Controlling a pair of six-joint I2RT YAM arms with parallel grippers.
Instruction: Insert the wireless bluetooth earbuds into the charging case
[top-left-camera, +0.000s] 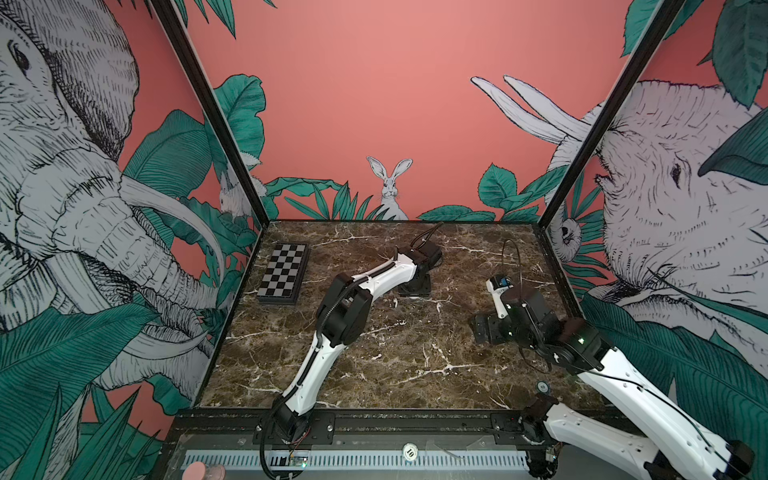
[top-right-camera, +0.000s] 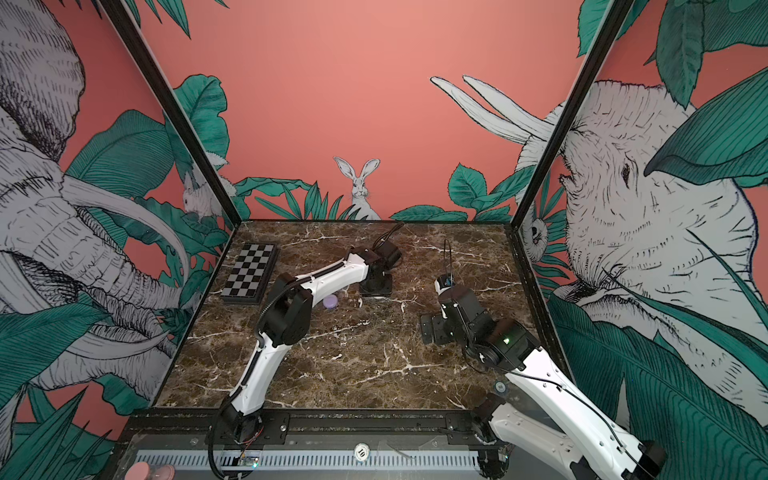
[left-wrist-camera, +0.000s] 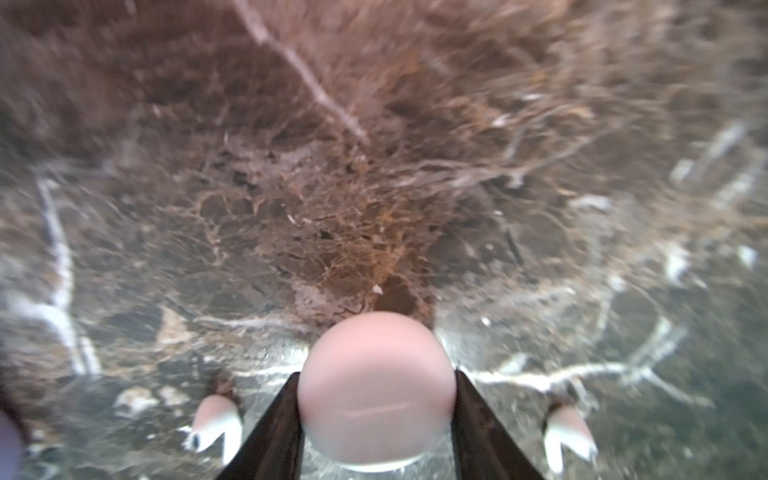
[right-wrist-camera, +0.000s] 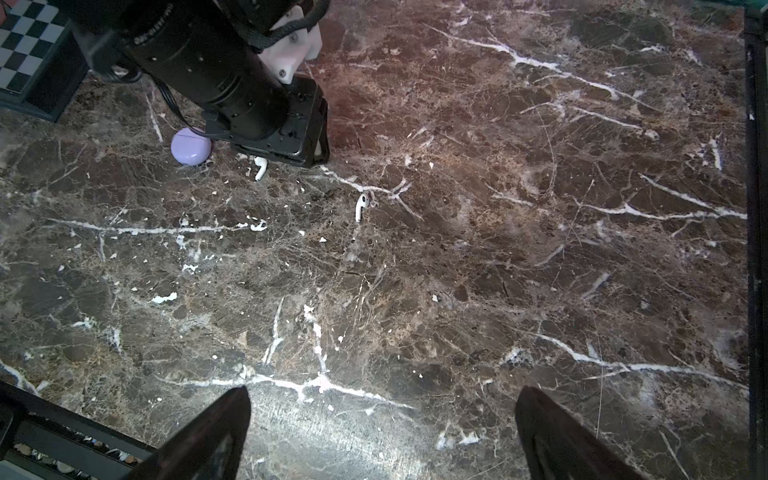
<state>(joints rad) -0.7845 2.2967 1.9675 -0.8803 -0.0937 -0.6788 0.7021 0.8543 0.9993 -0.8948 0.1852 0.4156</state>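
The only writing that reads clearly is the number "10" on a small round white disc at the front rail, seen in both top views. A second small disc beside the right arm carries a mark too small to read. The print on the black housing of the left arm is blurred in the right wrist view.

The worktop is a flat slab with a glossy brown marble pattern and white veins. It is closed in by black frame bars and by walls printed with elephants, a rabbit and green leaves. A folded chessboard with black and grey squares lies near the far left edge.

The left end effector points down over the far middle of the worktop. Its two dark fingers press against both sides of the pale charging case, a smooth round shell of pinkish-white plastic. Two white earbuds, tiny and stemmed, lie on the marble, one at each side of this case and apart from the fingers. The lilac charging case, also round and smooth, rests just beside the left end effector, toward the chessboard.

The right end effector hangs over the right side of the worktop, spread wide, with nothing between its fingers. The largest stretch of bare marble lies between the two arms and toward the front rail.
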